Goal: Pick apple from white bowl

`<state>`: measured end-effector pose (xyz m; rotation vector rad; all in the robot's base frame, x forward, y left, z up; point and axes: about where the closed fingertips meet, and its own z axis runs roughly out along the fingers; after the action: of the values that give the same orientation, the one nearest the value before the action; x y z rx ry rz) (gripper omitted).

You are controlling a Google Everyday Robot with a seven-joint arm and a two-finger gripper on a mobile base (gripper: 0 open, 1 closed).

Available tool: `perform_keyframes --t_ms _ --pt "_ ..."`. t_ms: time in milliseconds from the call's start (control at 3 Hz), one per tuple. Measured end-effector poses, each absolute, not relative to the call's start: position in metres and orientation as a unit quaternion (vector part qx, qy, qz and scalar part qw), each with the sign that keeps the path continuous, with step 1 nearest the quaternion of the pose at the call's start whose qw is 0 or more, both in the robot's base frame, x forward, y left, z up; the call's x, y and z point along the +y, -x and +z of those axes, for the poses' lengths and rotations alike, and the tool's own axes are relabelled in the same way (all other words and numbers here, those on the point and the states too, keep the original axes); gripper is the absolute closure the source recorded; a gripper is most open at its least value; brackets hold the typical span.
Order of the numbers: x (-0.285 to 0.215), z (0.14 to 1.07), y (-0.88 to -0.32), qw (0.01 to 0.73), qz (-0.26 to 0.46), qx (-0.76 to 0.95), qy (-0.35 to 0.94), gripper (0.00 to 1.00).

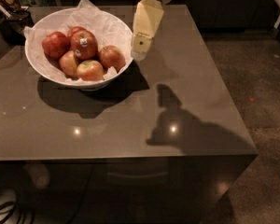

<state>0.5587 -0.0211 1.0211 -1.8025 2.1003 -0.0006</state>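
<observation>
The white bowl (46, 73), lined with crumpled white paper, stands on the left of the grey table. The deep-red apple with a small white sticker (84, 44) sits on top of the pile in it. Around it lie a plain red apple (55, 44) and several yellow-green blushed apples (90, 70). My gripper (139, 54), cream-coloured, hangs from the white arm at the top centre. Its tip is just right of the bowl's right rim, above the table and beside the apples, touching none of them.
The grey table (186, 101) runs to a front edge low in view and a right edge beside the speckled floor (261, 78). Dark clutter (9, 8) sits at the far left behind the bowl. Cables (9, 209) lie on the floor at bottom left.
</observation>
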Motion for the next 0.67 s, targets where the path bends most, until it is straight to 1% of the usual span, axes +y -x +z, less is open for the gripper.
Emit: perform_keyframes --t_ms 333,667 --pt "0.019 1.026 -0.584 0.182 -0.012 0.743 0.644 0.00" --pt "0.057 1.033 -0.598 0.193 -0.023 0.721 0.665 0.00"
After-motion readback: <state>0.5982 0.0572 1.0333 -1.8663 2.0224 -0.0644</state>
